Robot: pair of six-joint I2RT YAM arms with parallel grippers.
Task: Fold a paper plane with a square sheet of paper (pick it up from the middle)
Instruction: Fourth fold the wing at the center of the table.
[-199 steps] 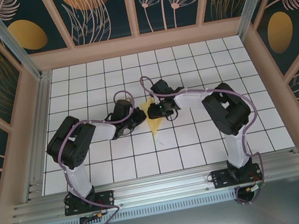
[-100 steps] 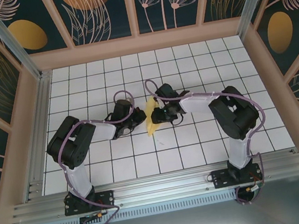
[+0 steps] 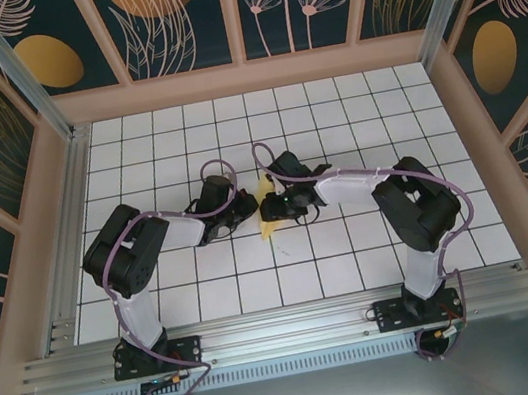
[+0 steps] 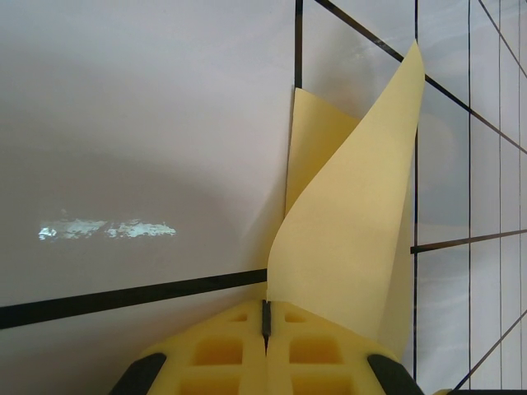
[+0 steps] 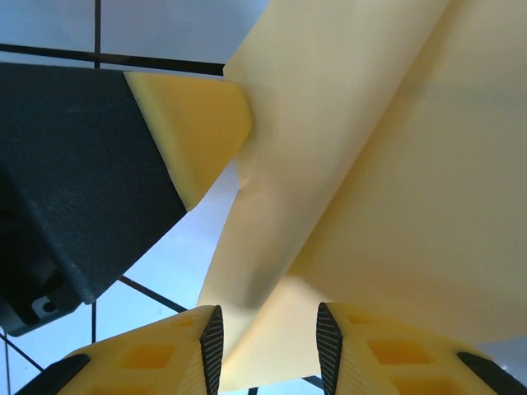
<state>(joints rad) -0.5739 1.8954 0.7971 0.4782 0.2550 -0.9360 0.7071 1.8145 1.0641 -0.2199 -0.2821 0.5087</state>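
The paper (image 3: 264, 193) is a pale yellow, partly folded sheet sitting a little toward 9 o'clock of the middle of the white tiled table (image 3: 358, 273), in the gap where the two arms meet. Seen from above, one tip of it points toward 12 o'clock and another toward 6 o'clock, with its middle hidden under the grippers.

The left gripper (image 3: 249, 210) is at the paper's 9 o'clock. In the left wrist view its yellow fingers (image 4: 321, 354) are pressed tight together, and the paper (image 4: 354, 230) rises from the seam between them, so an edge of the sheet is pinched there. From that pinch the sheet curls up and away toward 1 o'clock, standing clear of the tiles.

The right gripper (image 3: 269, 211) is at the paper's 3 o'clock. In the right wrist view its fingers (image 5: 173, 350) stand partly apart, and a soft ridge of the paper (image 5: 387, 164) runs down between them, loose, not squeezed flat. The tip of a left finger (image 5: 193, 123) touches the paper at 10 o'clock in that view.
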